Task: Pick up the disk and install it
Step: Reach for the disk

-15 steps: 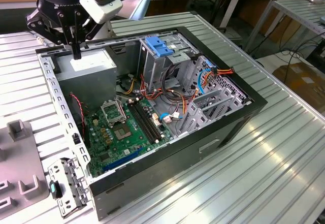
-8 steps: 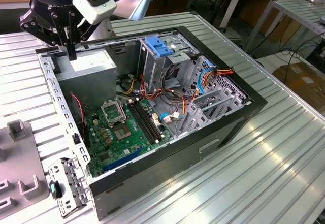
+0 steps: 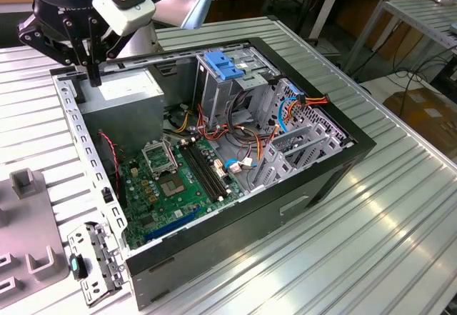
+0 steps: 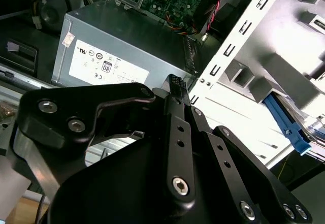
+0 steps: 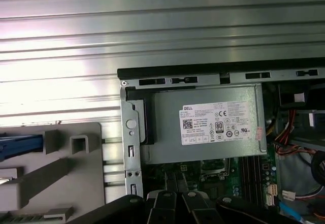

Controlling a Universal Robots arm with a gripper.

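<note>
The disk lies on a grey holder (image 5: pixel 66 168) beside the open computer case. Only its blue side rail shows, in the first wrist view (image 5: pixel 20 144) and in the second wrist view (image 4: pixel 285 121); its body is cut off by the picture edges. My gripper (image 3: pixel 94 79) hangs at the case's far corner on the exterior view's left. It is just above the grey power-supply box (image 3: pixel 125 90), which has a white sticker. Its black fingers (image 4: pixel 175 84) are shut together with nothing between them.
The case (image 3: pixel 285 208) lies on its side on a ribbed metal table (image 3: pixel 385 236). Inside it are a green motherboard (image 3: pixel 171 186), loose cables (image 3: pixel 243 140) and a drive cage (image 3: pixel 239 93) topped by a light-blue bracket (image 3: pixel 225 65). A loose metal bracket (image 3: pixel 93 261) lies near the grey holder (image 3: pixel 28 222).
</note>
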